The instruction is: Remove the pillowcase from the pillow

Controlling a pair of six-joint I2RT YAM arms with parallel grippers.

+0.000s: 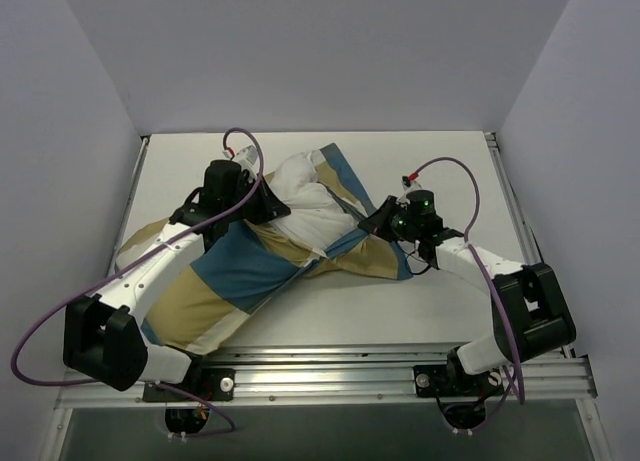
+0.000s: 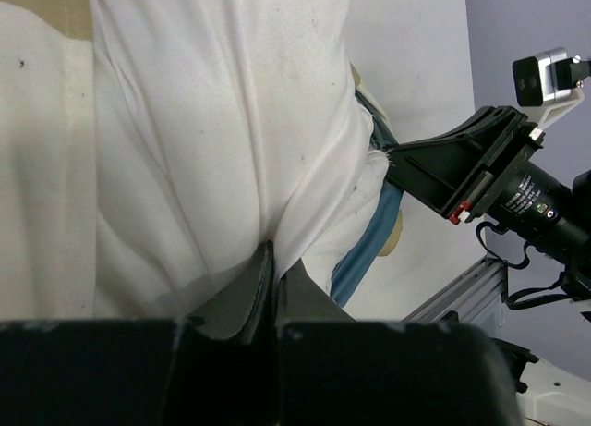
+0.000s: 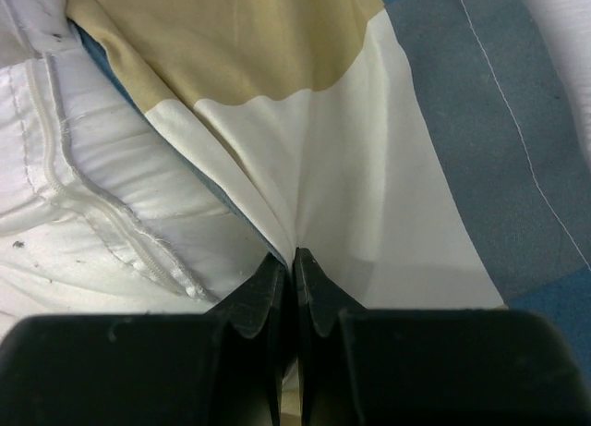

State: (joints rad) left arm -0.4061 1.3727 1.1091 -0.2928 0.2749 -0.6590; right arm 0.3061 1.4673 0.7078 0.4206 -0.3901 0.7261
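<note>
Bare pillow (image 1: pixel 305 213) past pillowcase (image 1: pixel 235 268) edge

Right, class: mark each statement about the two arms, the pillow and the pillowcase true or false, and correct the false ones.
1. The left gripper is shut on the white pillow. True.
2. The right gripper hangs open above the table. False: it is shut on a cream block of the pillowcase.
3. The pillow is wholly hidden inside the pillowcase. False: part of the white pillow shows at the far end.
4. The pillowcase has blue and tan blocks. True.
</note>
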